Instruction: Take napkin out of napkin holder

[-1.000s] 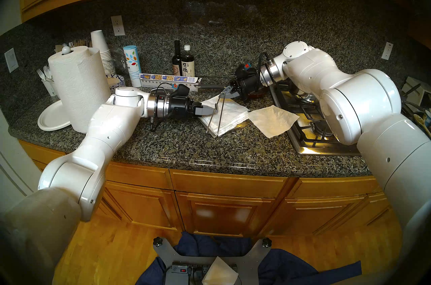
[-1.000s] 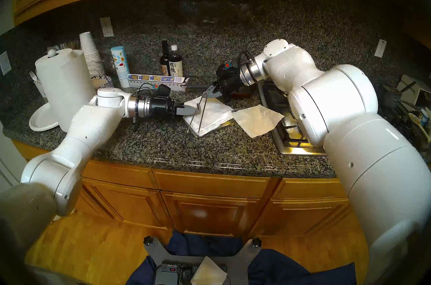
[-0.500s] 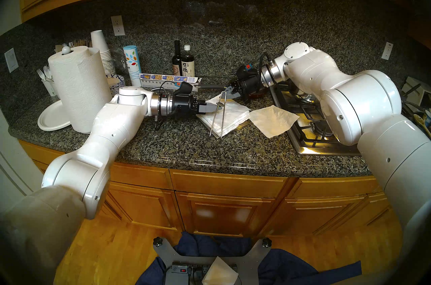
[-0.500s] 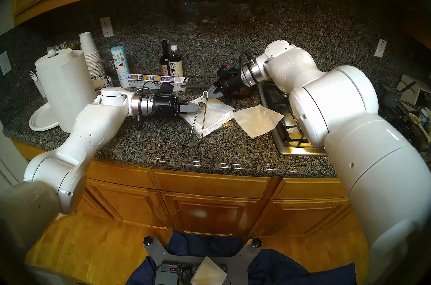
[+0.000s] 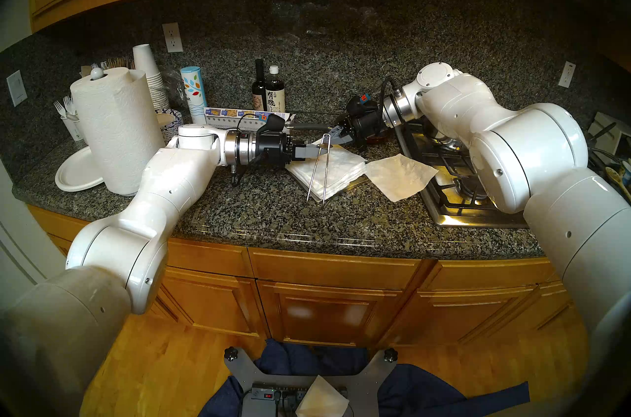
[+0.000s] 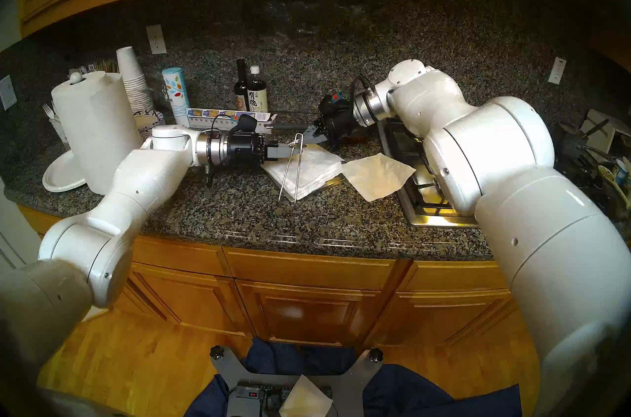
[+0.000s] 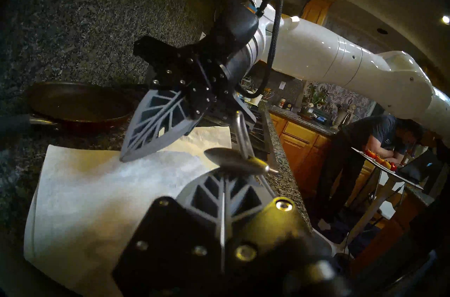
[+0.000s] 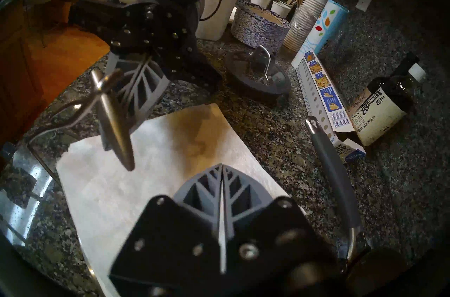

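Napkin (image 5: 400, 176) lies flat on the worktop (image 5: 273, 218), right of the holder (image 5: 356, 182) and apart from both pincers. Left pincer (image 5: 316, 149), closed, props the raised wire arm (image 5: 322, 167); right pincer (image 5: 336, 135), closed, empty, hovers behind the stack (image 5: 336, 172). Removal looks done; next, lowering the arm gently.

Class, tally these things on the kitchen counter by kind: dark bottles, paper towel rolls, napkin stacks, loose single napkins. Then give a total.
Dark bottles: 2
Paper towel rolls: 1
Napkin stacks: 1
Loose single napkins: 1
Total: 5
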{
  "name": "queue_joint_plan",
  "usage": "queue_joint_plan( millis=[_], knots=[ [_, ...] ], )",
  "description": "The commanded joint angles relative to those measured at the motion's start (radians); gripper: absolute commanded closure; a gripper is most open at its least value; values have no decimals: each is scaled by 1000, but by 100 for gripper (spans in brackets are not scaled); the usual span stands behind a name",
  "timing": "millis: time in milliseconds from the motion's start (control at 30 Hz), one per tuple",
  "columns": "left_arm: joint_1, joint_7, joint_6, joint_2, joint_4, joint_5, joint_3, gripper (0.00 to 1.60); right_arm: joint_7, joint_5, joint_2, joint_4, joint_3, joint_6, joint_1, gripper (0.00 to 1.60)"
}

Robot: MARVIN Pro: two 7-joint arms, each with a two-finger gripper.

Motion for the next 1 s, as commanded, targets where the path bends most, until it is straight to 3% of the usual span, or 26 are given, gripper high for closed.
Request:
queue_joint_plan(
  millis=[0,967],
  knots=[
    [-88,-11,3,-28,25,-19,-18,160,11,6,16,-11,6,7,36,129],
    [-200,76,-35,-94,169,31,-17,160,11,11,96,-21,20,1,53,131]
  ],
)
